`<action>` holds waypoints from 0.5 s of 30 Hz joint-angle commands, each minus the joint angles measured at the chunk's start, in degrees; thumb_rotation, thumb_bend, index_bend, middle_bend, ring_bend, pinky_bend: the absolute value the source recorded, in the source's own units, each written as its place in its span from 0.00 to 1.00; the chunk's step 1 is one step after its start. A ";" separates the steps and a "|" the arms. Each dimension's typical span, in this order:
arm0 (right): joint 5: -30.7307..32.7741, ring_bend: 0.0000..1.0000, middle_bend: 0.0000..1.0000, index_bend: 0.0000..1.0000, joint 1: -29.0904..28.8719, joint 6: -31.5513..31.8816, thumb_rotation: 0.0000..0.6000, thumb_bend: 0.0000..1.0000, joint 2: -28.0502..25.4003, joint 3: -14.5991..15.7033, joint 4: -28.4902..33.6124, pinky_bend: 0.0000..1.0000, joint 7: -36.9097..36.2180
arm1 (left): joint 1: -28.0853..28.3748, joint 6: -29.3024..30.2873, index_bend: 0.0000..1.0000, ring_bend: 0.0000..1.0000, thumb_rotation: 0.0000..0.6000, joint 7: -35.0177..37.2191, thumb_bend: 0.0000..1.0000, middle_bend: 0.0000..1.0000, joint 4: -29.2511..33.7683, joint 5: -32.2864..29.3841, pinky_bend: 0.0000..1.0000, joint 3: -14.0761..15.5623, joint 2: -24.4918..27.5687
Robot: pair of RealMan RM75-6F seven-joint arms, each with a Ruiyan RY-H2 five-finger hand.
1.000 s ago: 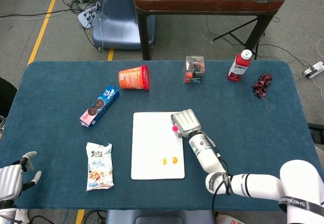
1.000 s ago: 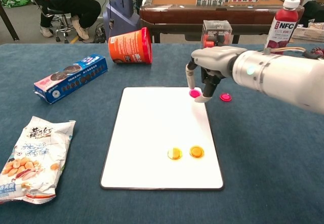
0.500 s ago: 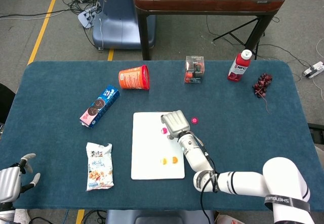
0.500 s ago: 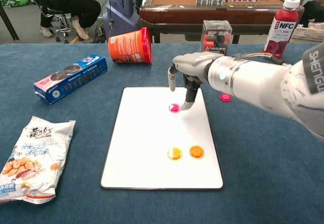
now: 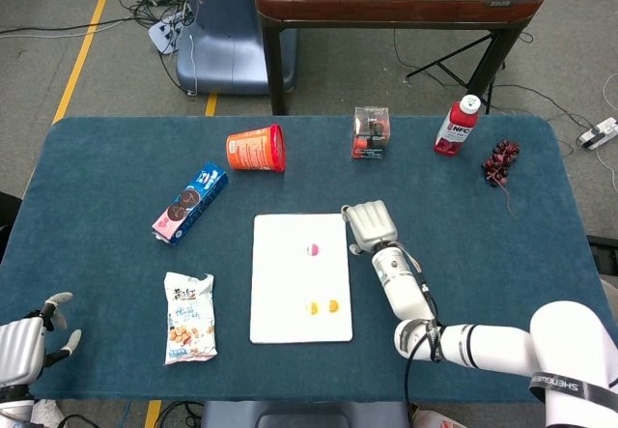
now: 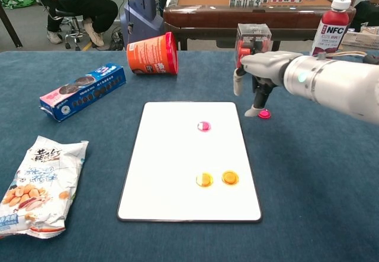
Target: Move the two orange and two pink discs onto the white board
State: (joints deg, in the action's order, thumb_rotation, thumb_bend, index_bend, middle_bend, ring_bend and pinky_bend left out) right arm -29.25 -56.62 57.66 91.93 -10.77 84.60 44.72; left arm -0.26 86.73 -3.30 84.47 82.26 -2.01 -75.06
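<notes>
The white board lies mid-table. On it sit two orange discs side by side and one pink disc further back. The second pink disc lies on the blue cloth just right of the board; the head view hides it under my right hand. That hand hovers over it, fingers pointing down and apart, with one fingertip right beside the disc and nothing held. My left hand rests open at the near left edge.
At the back stand a tipped orange cup, a small Americano box, a red bottle and dark grapes. A blue cookie box and snack bag lie left.
My right hand carried a pink disc over the board, let it go there, then swung right to the other pink disc on the cloth. The left hand barely moved.
</notes>
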 commanded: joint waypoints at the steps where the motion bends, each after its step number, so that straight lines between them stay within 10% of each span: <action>1: 0.78 1.00 1.00 0.35 0.95 -0.28 1.00 0.18 -1.00 0.82 -0.93 1.00 -0.44 | 0.11 0.04 0.35 0.54 1.00 -0.14 0.29 0.58 0.15 0.05 0.73 -0.13 -0.02; 15: 4.31 1.00 1.00 0.35 1.57 -3.74 1.00 0.20 0.56 1.47 -7.50 1.00 -1.14 | -0.06 0.27 0.35 0.54 1.00 -0.22 0.30 0.58 0.62 0.04 0.73 -0.09 0.42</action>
State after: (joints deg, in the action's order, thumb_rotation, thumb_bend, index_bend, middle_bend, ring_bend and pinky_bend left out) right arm -25.22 -54.98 54.18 92.22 -9.31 77.43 43.50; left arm -0.31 86.99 -3.53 85.10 82.30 -2.11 -74.63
